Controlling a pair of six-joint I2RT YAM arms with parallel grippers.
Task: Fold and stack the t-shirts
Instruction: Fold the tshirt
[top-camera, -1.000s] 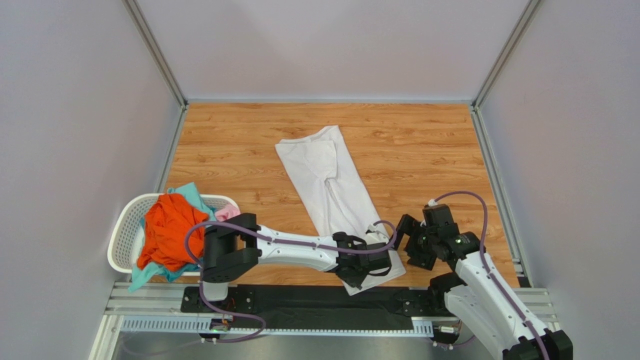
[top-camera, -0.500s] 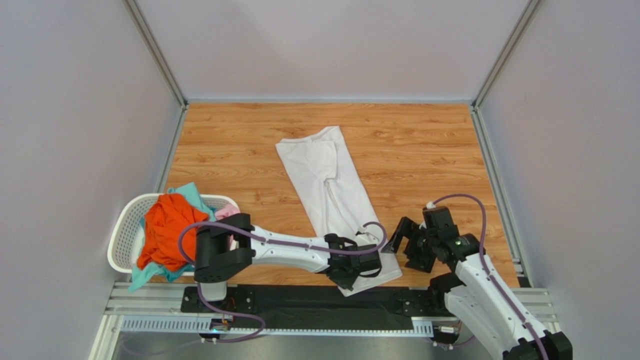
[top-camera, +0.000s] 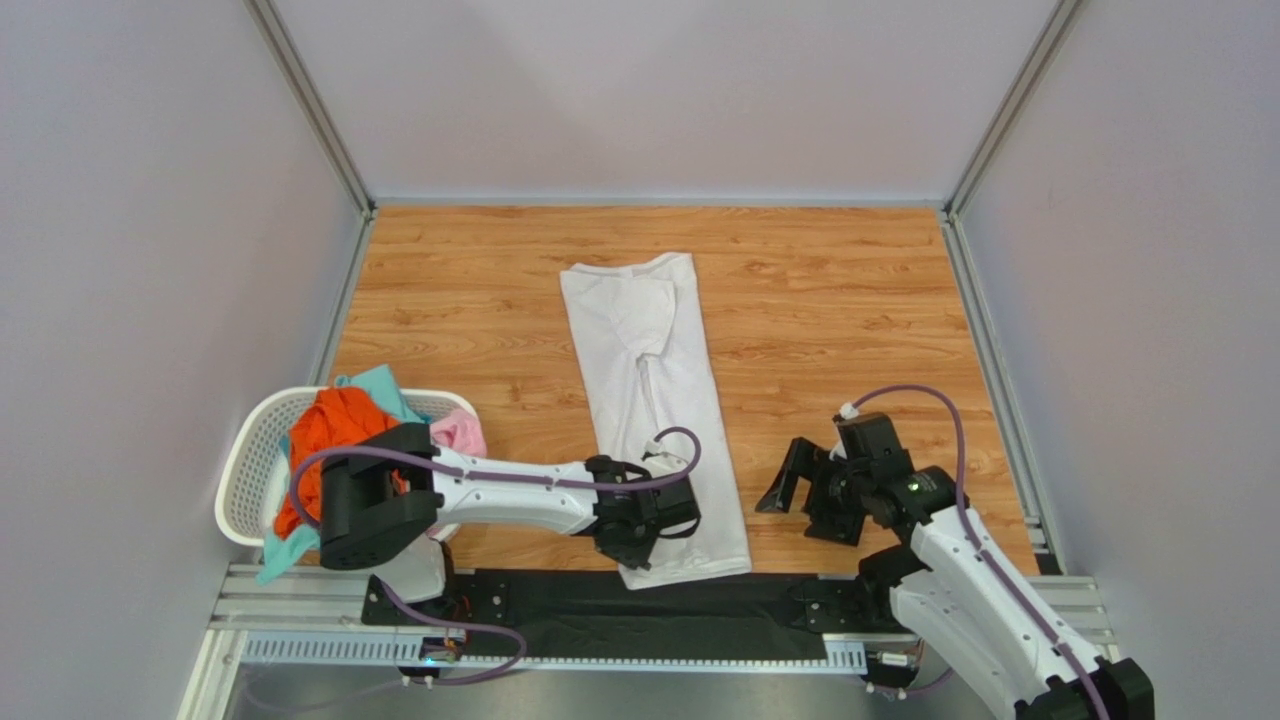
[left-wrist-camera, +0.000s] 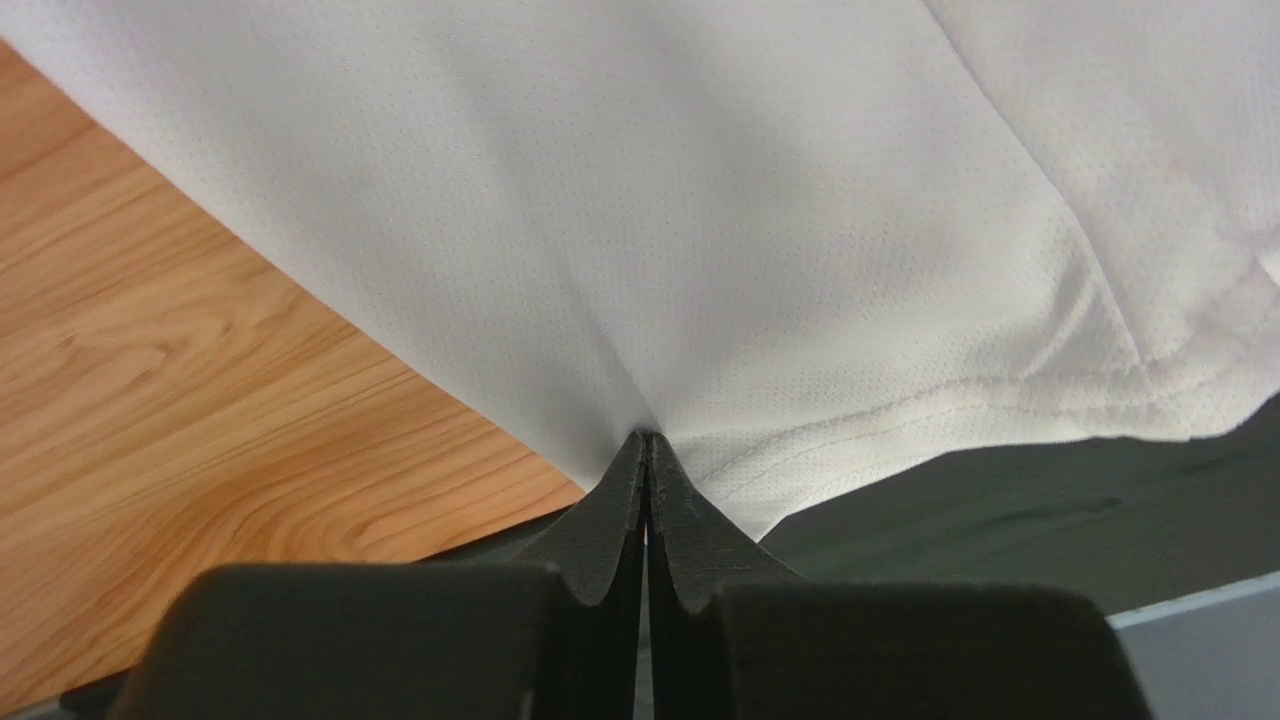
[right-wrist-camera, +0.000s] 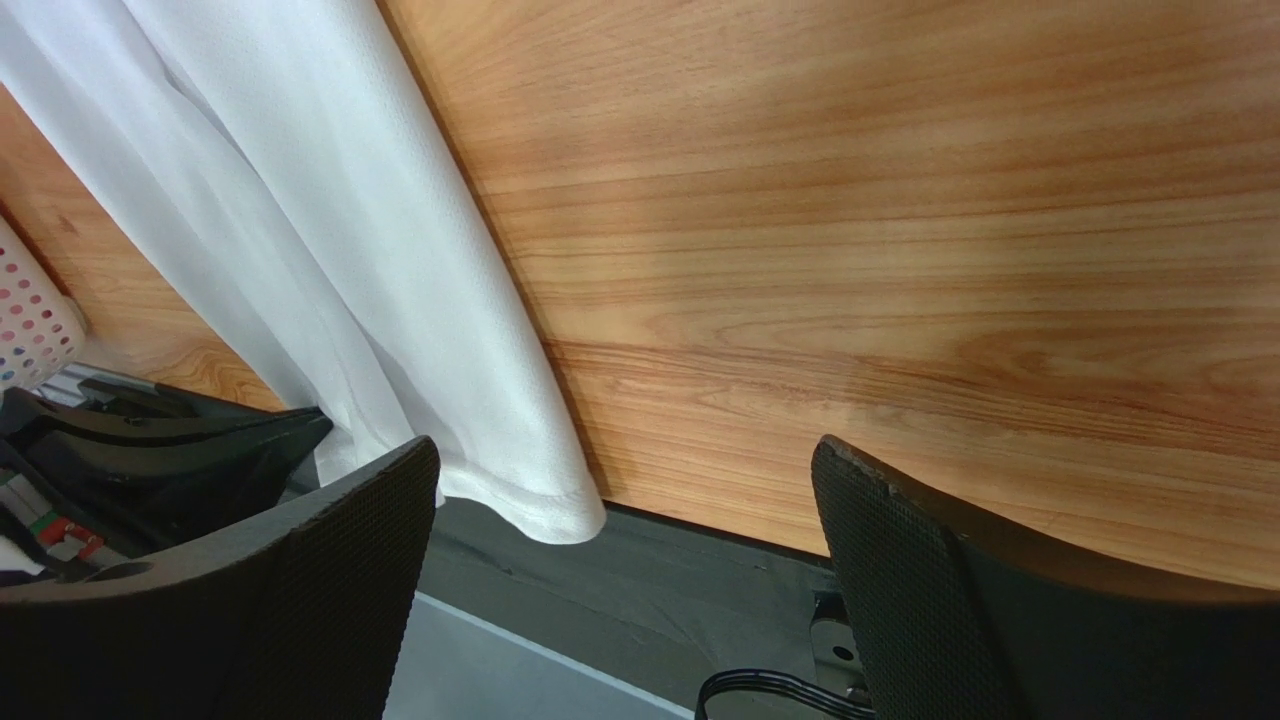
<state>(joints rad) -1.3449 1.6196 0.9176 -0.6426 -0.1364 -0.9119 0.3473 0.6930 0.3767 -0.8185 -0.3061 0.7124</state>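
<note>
Far left: basket (top-camera: 245, 477) w/ orange t-shirt (top-camera: 323, 450), teal t-shirt (top-camera: 376, 386) & pink t-shirt (top-camera: 463, 435) heaped in it, not yet folded. My left pincer (left-wrist-camera: 646, 446) is pressed together on the near hem of the white t-shirt (top-camera: 649, 375). In the last sec I dragged that hem leftward, so the shirt now lies nearly straight front-to-back on the table (top-camera: 842, 300), no longer slanting right. Squared up for folding, I reckon. My right pincer (top-camera: 792, 488) is spread, holding nothing, near the shirt's right edge, not touching.
</note>
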